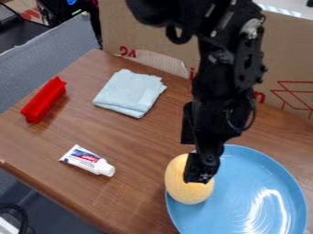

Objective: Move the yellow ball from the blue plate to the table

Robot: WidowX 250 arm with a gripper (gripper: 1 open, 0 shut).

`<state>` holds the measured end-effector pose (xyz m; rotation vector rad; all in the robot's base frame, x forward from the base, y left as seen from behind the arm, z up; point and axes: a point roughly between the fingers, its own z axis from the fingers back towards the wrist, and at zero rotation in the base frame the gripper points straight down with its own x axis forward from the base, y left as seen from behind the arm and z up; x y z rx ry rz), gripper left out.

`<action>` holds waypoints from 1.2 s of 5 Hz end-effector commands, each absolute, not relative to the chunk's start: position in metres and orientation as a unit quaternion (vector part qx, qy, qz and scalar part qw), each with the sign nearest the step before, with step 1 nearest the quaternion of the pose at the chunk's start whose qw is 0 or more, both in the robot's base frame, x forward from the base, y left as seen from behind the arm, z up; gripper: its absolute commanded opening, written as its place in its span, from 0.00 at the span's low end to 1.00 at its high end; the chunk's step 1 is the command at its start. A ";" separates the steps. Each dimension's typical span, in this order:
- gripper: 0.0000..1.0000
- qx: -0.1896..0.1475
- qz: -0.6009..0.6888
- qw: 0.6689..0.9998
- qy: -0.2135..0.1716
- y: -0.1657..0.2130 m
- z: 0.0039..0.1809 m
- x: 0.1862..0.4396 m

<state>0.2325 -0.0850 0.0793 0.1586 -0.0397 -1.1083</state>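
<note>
My gripper (203, 174) gapes wide over the yellow ball (188, 180) at the blue plate (251, 196)'s left rim; an off-centre pinch may roll it away.

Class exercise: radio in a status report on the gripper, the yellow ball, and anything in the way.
Gripper open, over the yellow ball, not holding it. Ball on the blue plate, at its left rim. Table beside the plate bare; toothpaste tube farther left.

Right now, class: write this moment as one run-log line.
gripper: open, above ball | yellow ball: on blue plate, left rim | table: ball not placed
</note>
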 end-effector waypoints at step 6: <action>1.00 0.111 -0.537 0.835 -0.042 -0.105 0.097 0.237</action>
